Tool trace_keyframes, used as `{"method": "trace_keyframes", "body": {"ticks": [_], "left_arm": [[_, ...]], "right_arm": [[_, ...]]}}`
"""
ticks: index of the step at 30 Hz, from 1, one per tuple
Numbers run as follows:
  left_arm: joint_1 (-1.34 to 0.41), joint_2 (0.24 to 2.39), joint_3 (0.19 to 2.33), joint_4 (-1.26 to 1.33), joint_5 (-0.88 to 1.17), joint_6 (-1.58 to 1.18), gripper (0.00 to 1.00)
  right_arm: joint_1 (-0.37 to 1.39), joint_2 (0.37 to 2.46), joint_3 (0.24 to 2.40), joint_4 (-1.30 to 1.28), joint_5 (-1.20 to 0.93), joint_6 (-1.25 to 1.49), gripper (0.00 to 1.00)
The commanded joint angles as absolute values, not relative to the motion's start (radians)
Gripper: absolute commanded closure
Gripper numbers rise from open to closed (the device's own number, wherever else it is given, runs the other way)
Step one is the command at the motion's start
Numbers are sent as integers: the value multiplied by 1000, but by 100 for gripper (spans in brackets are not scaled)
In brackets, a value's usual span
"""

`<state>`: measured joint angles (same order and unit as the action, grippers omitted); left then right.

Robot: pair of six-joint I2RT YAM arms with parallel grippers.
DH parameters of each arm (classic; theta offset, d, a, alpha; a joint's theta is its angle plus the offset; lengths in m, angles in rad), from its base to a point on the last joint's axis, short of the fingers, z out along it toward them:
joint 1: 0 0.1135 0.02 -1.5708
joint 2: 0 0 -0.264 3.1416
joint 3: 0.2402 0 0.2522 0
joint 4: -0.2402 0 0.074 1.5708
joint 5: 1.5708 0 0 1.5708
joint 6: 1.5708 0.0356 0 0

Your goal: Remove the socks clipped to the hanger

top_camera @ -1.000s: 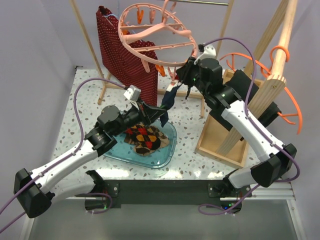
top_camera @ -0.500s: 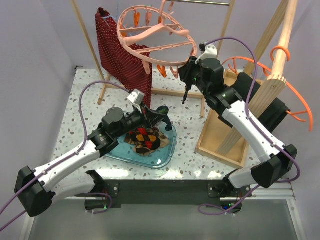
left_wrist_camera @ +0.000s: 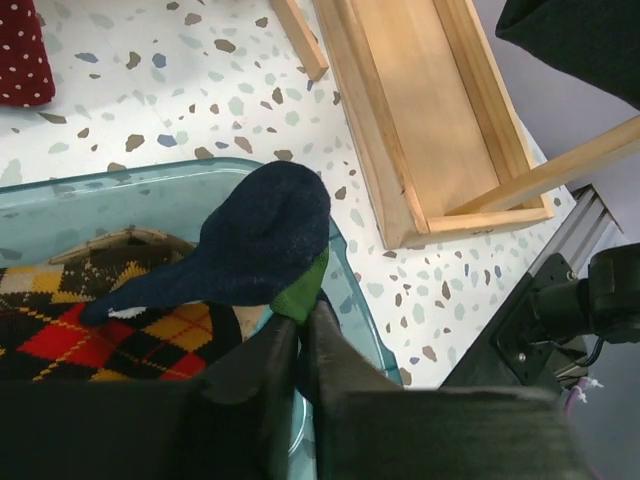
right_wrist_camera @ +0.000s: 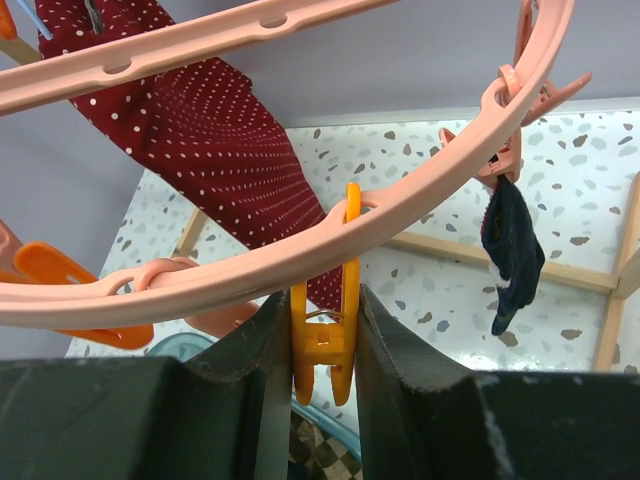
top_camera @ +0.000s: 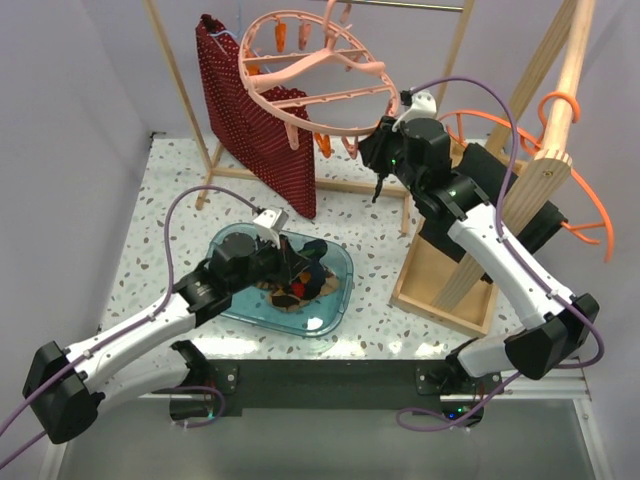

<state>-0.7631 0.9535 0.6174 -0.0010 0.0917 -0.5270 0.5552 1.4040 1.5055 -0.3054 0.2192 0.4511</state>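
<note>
My left gripper (top_camera: 298,272) hangs low over the teal tray (top_camera: 338,300), shut on the green toe of a navy sock (left_wrist_camera: 265,235); the sock drapes over the checkered socks (left_wrist_camera: 100,330) lying in the tray. The salmon-pink hanger (top_camera: 310,80) hangs at the back. My right gripper (right_wrist_camera: 322,300) is shut on an orange peg (right_wrist_camera: 325,345) hanging from the hanger's ring (right_wrist_camera: 250,275). Another dark navy sock (right_wrist_camera: 510,250) hangs from a pink peg to the right of it, and shows below the gripper in the top view (top_camera: 379,186).
A long red white-dotted garment (top_camera: 260,120) hangs on the wooden rack at the back left. A wooden crate (top_camera: 445,285) stands right of the tray, with a black cloth (top_camera: 525,205) and a thin orange hanger (top_camera: 585,190) on a slanted wooden pole.
The navy sock came free of the hanger, and my left gripper carried it down and back onto the tray. The hanger swung slightly. My right gripper stayed at the ring.
</note>
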Motion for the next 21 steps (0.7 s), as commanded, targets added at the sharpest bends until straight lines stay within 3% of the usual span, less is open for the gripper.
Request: {"method": "trace_keyframes", "body": {"ticks": [1, 4, 5, 7, 10, 12, 15, 21], "left_arm": [[-761, 910, 591, 2, 83, -500, 72], [-762, 913, 591, 2, 95, -496, 50], [-762, 911, 591, 3, 107, -488, 26], [-767, 901, 589, 40, 133, -463, 14], [-773, 893, 589, 109, 133, -446, 14], [-775, 896, 591, 146, 124, -448, 23], [-775, 923, 591, 225, 85, -469, 26], [-776, 1154, 572, 611, 84, -495, 9]], "right_arm": [[555, 1359, 1558, -319, 221, 451, 100], [554, 1362, 1559, -321, 210, 453, 100], [555, 1364, 1560, -327, 207, 453, 100], [555, 1367, 1566, -333, 204, 453, 100], [555, 1368, 1580, -350, 198, 453, 100], [554, 1370, 1589, -362, 193, 453, 100], [555, 1370, 1598, -376, 186, 457, 100], [555, 1356, 1606, -380, 173, 469, 100]]}}
